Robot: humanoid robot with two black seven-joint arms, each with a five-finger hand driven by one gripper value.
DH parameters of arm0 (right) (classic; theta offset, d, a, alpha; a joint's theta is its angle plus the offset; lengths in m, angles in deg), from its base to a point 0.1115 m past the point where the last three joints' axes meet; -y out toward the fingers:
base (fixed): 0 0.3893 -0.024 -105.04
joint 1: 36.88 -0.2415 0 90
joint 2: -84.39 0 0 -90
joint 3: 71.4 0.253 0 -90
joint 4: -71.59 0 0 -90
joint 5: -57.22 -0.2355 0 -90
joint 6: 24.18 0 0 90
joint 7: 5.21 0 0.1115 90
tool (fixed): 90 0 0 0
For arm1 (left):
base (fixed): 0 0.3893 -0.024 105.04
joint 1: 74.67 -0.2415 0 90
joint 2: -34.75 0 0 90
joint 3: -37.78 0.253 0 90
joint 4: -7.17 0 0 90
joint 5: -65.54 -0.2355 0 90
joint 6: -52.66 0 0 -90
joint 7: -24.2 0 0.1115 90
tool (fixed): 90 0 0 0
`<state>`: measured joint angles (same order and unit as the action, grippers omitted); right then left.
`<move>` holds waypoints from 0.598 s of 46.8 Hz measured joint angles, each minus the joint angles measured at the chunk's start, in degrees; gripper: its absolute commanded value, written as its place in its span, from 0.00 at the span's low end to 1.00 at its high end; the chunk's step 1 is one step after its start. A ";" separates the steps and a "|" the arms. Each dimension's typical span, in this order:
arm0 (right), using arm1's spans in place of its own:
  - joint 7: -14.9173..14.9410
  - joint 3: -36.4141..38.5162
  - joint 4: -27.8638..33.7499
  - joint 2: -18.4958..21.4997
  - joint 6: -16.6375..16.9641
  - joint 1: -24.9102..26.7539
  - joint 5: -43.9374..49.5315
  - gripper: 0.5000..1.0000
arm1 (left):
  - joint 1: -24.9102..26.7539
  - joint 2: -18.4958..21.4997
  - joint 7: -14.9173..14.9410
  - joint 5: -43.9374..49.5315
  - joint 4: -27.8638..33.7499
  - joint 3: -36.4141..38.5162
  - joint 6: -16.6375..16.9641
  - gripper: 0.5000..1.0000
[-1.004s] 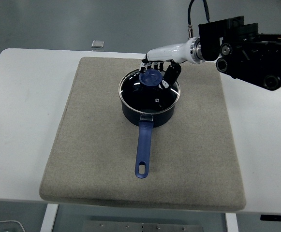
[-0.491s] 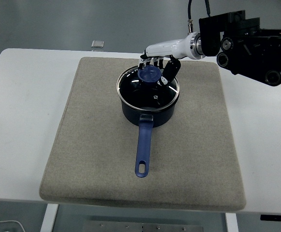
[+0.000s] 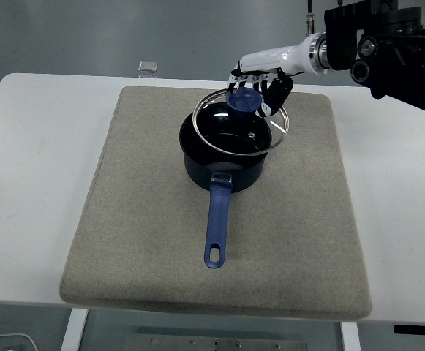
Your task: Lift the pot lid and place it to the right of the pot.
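One arm only in view, the right, reaching in from the upper right edge, black and bulky at the forearm, narrowing to a white wrist. Right hand [image 3: 260, 89] turned palm-down, fingers [image 3: 276, 91] curled and clamped around the blue knob [image 3: 243, 102] of the glass pot lid [image 3: 240, 121]. Lid held up off the pot [image 3: 224, 159], tilted and offset toward the pot's right rear, its metal rim overhanging the pot's far right edge. Pot standing near the middle of the grey mat [image 3: 124, 219] on the white table [image 3: 29, 183], long blue handle [image 3: 216, 227] pointing toward the near edge. Fingertips partly hidden behind the knob; thumb hard to pick out. Arm cut off by the frame's right edge. Small grey object [image 3: 148, 66] at the table's far edge, too small to identify.
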<state>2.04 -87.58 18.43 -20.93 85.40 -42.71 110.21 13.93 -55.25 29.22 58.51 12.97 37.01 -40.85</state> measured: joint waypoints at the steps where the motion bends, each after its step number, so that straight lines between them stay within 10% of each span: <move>1: 0.01 0.00 0.00 -0.15 0.01 -0.06 0.00 0.00 | -0.01 0.00 0.00 0.00 0.00 0.00 0.00 1.00; 28: 0.09 0.02 1.32 -6.67 1.00 0.14 0.01 0.00 | 0.01 0.00 -0.01 0.02 0.00 0.01 0.00 1.00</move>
<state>2.13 -87.56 19.75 -27.60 86.41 -42.58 110.22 13.93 -55.25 29.21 58.53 12.97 37.01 -40.85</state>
